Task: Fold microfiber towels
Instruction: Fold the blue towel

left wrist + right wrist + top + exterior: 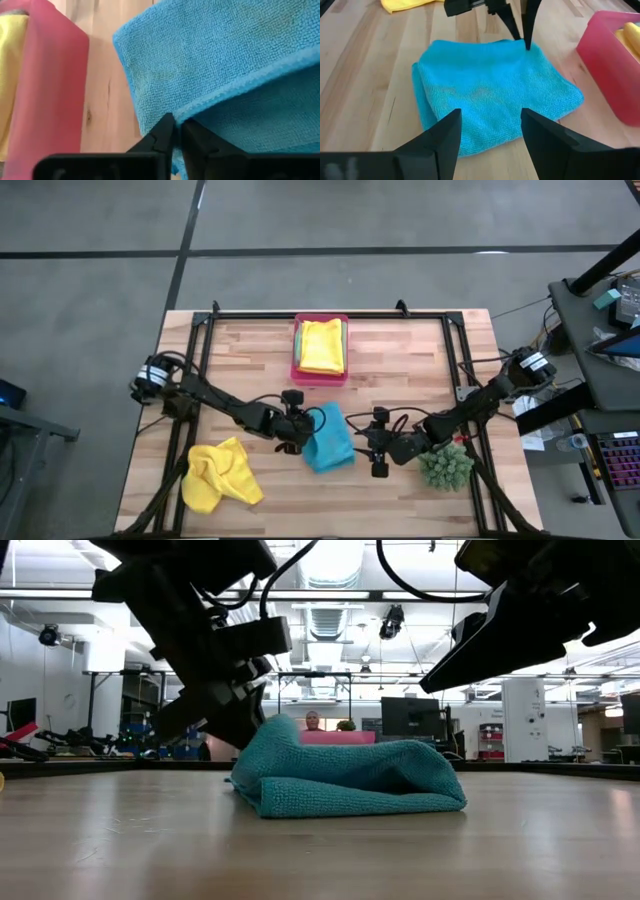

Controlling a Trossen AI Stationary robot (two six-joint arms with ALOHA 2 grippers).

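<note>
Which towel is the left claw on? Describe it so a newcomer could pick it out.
On the wooden table, look at the front half, midway between the two arms. There lies the turquoise towel, folded, with the left claw shut on its edge and the right claw open beside it. It is the only blue cloth; the loose yellow towel lies crumpled further left.

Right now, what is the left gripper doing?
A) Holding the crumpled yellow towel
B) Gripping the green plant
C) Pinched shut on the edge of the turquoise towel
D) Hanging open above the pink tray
C: the left gripper has its fingers closed on an edge of the turquoise towel.
</note>
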